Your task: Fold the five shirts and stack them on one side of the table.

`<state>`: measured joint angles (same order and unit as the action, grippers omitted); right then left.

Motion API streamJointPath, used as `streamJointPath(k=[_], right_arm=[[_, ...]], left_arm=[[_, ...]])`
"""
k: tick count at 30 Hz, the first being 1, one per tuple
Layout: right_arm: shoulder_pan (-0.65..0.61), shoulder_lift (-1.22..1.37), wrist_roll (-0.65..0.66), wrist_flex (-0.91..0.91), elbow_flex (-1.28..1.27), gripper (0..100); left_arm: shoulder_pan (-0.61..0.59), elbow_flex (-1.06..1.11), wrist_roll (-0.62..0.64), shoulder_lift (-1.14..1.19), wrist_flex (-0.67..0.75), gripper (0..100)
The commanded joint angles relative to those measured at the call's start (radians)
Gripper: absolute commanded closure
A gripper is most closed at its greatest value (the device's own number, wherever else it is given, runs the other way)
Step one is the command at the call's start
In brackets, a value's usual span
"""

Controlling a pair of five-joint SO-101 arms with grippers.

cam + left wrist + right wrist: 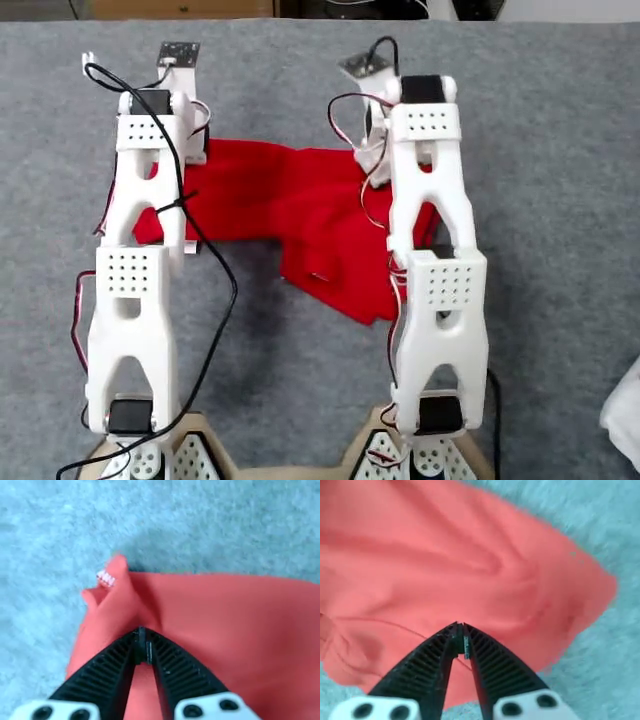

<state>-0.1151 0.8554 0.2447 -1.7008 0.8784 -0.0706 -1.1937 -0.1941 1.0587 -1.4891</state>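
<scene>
I am two arms side by side at the grey table (560, 150), and the red shirt (300, 200) lies in the middle of it, spread from my left arm across to my right. It is rumpled, not flat. Its far edge runs fairly straight, and a lobe of cloth reaches toward the near side close to my right arm.

My left gripper (141, 642) is at the shirt's left end, fingers clenched with the tips meeting. The cloth (225, 620) draws up into a ridge there, so I am pinching the shirt. A small white label (105, 578) shows at the bunched corner just past my tips.

My right gripper (460, 637) is at the shirt's right end, also clenched tip to tip but above the cloth (445, 555), not pinching it.

Something white (625, 410) sits at the near right edge, well apart from the shirt.
</scene>
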Motion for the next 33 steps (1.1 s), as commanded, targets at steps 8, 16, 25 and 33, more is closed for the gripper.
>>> streamJointPath(k=[8,16,25,33], right_arm=[[0.097,0.136,0.0,0.167,-0.117,99.2],[0.114,0.151,0.037,0.126,-0.102,99.2],[0.108,0.14,0.049,0.118,-0.09,99.2],[0.064,0.067,0.052,0.023,0.068,99.1]], left_arm=[[-0.069,-0.04,-0.02,0.033,0.103,98],[-0.091,-0.063,-0.087,0.137,0.149,98],[-0.221,-0.109,-0.129,0.147,0.173,98],[-0.196,-0.132,-0.127,0.137,0.133,98]])
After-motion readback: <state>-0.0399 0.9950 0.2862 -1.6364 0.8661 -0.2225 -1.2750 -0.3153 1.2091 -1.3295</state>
